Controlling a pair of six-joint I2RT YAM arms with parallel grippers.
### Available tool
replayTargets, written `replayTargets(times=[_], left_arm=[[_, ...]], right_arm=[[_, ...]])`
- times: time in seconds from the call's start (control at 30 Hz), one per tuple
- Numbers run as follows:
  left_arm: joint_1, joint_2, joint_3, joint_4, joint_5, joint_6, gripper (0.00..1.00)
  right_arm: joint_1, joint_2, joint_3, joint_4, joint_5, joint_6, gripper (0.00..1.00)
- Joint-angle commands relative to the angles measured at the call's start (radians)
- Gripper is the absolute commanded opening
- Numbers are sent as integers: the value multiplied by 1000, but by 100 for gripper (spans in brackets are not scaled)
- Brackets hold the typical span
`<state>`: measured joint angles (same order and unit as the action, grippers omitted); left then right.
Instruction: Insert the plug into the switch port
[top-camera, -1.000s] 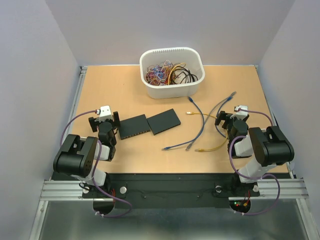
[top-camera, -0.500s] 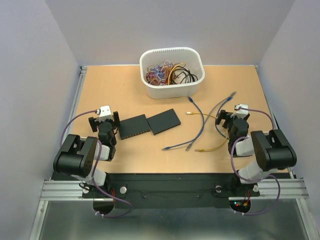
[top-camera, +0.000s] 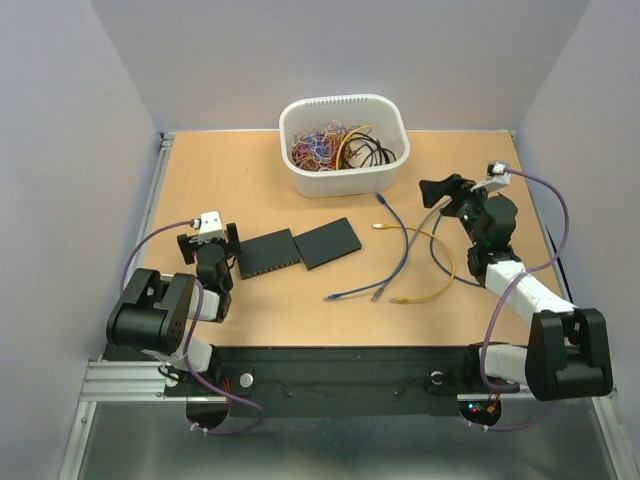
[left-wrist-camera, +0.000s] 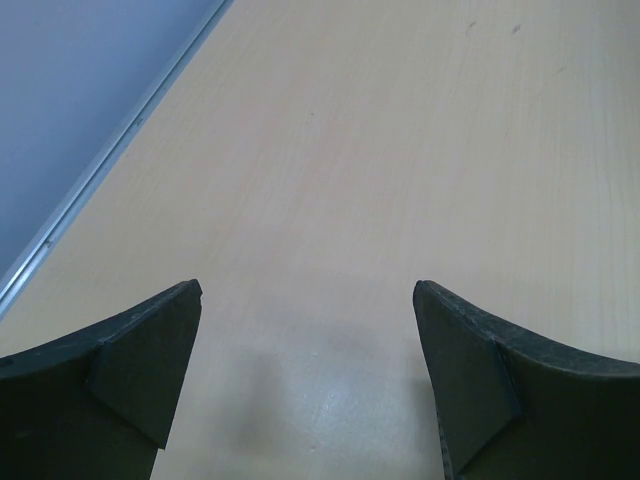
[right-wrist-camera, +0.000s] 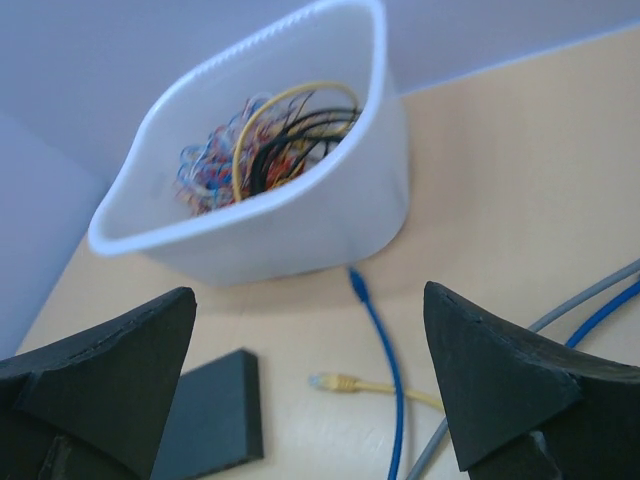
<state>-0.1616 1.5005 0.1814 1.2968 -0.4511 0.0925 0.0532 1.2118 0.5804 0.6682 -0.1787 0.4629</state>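
Hovering over the tan wooden table (top-camera: 220, 170), the right gripper (top-camera: 443, 195) is spread wide and empty near the blue patch cable (right-wrist-camera: 380, 340) and yellow-plugged cable (right-wrist-camera: 345, 383). The flat black switch box (top-camera: 268, 253) lies just beside the left gripper (top-camera: 209, 243), likewise spread and empty.

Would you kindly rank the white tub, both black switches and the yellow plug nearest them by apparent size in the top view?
1. White tub
2. Left switch and right switch, look alike
3. Yellow plug
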Motion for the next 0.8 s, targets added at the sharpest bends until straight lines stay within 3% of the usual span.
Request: replayTargets(times=[0.0, 0.13, 0.33, 0.63, 0.77], left_arm=[[2, -23, 21, 361, -11, 0, 99], [2, -25, 23, 361, -11, 0, 99], [2, -23, 24, 357, -8, 0, 99], [11, -23, 33, 343, 2, -11, 99], [23, -89, 47, 250, 2, -23, 99]], right_arm=[[0, 44, 29, -61, -273, 74, 100], [2, 49, 26, -81, -308, 81, 100], [2, 103, 84, -266, -268, 43, 93], [59, 183, 156, -308, -231, 13, 96], [91, 192, 197, -381, -208, -35, 100]])
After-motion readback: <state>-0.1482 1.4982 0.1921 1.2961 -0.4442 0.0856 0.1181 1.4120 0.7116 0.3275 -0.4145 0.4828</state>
